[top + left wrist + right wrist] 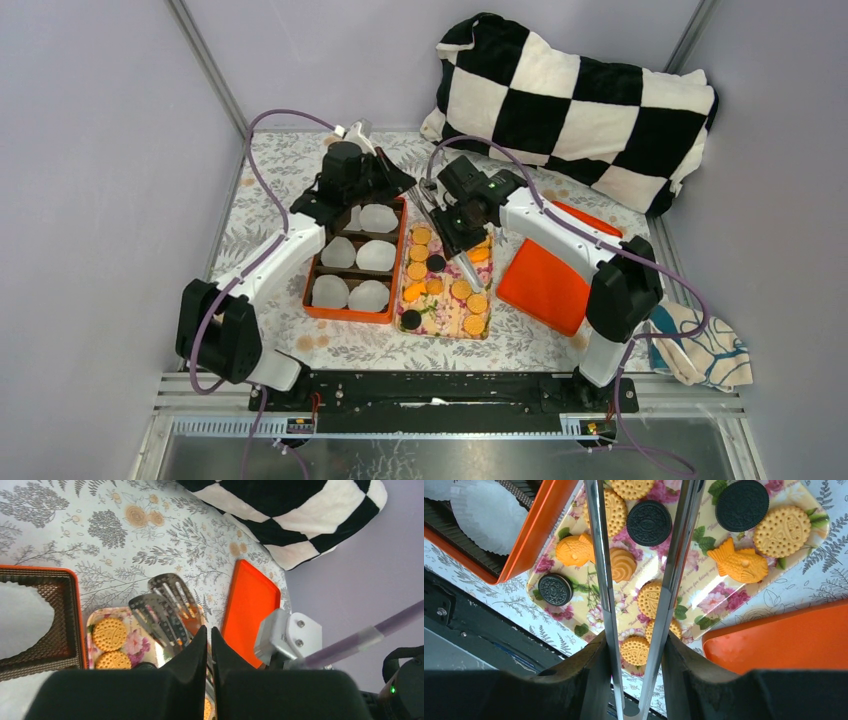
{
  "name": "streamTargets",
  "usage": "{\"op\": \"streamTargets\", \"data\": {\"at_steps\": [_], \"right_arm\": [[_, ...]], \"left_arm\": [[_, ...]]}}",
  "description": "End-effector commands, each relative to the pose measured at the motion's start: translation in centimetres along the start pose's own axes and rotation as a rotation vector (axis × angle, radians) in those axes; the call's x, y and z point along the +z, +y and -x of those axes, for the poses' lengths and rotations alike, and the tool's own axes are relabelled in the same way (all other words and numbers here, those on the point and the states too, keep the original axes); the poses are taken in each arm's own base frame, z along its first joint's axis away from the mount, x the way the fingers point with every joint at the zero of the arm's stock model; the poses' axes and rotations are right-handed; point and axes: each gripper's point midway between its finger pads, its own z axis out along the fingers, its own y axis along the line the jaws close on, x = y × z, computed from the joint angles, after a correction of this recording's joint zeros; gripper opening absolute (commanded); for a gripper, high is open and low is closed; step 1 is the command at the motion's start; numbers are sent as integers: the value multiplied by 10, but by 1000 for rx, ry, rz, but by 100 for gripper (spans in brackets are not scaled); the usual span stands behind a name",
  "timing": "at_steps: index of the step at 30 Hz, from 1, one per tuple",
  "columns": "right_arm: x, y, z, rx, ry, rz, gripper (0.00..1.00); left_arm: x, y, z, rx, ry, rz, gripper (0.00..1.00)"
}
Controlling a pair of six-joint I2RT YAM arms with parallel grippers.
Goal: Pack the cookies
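Note:
Several cookies, golden-orange [421,237] and a few black [410,319], lie on the floral tray [440,332]. In the right wrist view I see round golden ones [782,525], black ones [648,516] and fish-shaped ones [739,562]. My right gripper [455,222] [636,645] is shut on metal tongs [599,555] above the tray; their slotted tips [152,612] hover over the tray's far end. My left gripper [388,182] [210,630] is shut and empty, beyond the orange box [350,312], next to the tongs' tips.
The orange box holds white paper cups [376,255] in its compartments. An orange lid [545,285] lies right of the tray. A checkered pillow [580,100] fills the back right. A patterned cloth [705,345] lies at the right edge.

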Motion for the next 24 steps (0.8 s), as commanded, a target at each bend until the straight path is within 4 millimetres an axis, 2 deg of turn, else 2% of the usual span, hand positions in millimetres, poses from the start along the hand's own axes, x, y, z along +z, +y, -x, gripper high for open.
{"op": "streamTargets", "data": {"at_steps": [1,4,8,14,17,21,24], "right_arm": [[-1,19,12,-39,-32,49,31],[-3,23,16,-51,-45,44,31],[-14,23,27,-54,-95,26,30],[-42,13,51,-59,-188,-56,30],[-49,13,55,-65,-204,-62,30],[-45,12,51,-56,-189,-63,29],[-45,5,46,-48,-187,-103,29]], "left_arm": [[14,-1,-15,-30,41,-56,9],[23,1,-25,-48,75,-76,9],[29,14,-36,-56,98,-49,9],[27,35,-60,-58,152,-4,8],[23,44,-67,-57,159,23,8],[19,42,-59,-31,144,34,8],[9,32,-42,4,104,46,8]]}}
